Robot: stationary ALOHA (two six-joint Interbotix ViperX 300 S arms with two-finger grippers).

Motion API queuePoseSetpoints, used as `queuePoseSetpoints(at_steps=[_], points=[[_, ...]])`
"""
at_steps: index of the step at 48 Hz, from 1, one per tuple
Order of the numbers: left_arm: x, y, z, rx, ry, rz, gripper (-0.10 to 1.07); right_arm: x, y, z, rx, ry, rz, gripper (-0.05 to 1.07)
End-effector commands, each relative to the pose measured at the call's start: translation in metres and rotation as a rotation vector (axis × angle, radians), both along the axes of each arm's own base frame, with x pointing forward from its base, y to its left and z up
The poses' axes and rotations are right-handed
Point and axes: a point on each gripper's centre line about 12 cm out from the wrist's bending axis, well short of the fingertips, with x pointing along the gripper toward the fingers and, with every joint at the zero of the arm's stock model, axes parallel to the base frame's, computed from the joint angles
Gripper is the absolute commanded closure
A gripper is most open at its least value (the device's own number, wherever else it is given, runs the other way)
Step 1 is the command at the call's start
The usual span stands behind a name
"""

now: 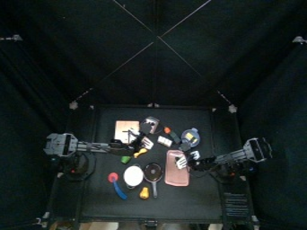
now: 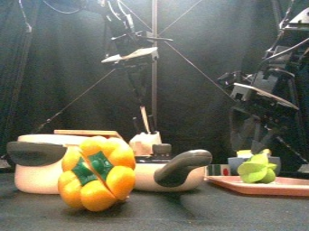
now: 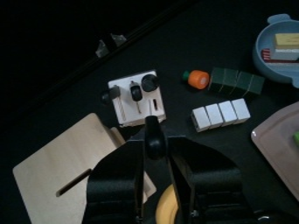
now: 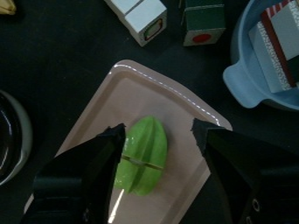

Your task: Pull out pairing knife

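Table (image 1: 204, 202): the black work surface, with the kitchen items gathered in its middle, where you can bring either arm to them.

Cutting board (image 3: 59, 171): pale wood, lying flat just beside the knife block on the left arm's side.

Tray (image 4: 176, 105): pink and shallow, on the right arm's side, carrying one green fruit (image 4: 142, 162).

Bowl (image 4: 263, 66): blue, near the tray's far corner, with a small box inside.

Left gripper (image 3: 153, 140): fingers closed on a black knife handle. The tip hangs over the near edge of the knife block, holding the knife drawn up from it. You have already taken a handle.

Right gripper (image 4: 158, 131): fingers spread wide to either side of the green fruit. The front view shows it low at the tray, out of the left arm's way.

Yellow pepper (image 2: 97, 173): a toy, standing near the table's front edge, well apart from the block.

Knife block (image 3: 140, 103): small, white and upright, between the cutting board and a row of white and green boxes.

Paring knife (image 3: 149, 84): held in the left gripper, pulled up out of the block. Three black handles stand out of the top, side by side. The blade shows below the gripper, above the block.
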Motion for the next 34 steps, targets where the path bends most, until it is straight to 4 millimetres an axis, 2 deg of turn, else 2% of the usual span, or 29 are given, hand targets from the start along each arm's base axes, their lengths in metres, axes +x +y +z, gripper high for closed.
queuePoseSetpoints(at_steps=[1, 8, 34], points=[[-0.002, -0.005, 0.021, 0.014, -0.051, -0.014, 0.41, 0.002, -0.001, 0.007, 0.002, -0.026, 0.001, 0.08], [-0.003, -0.006, 0.024, 0.027, -0.057, -0.021, 0.41, 0.002, -0.001, 0.008, 0.001, -0.028, 0.002, 0.08], [-0.003, -0.005, 0.014, 0.028, -0.032, -0.021, 0.41, 0.003, -0.001, 0.011, -0.004, -0.039, 0.008, 0.08]])
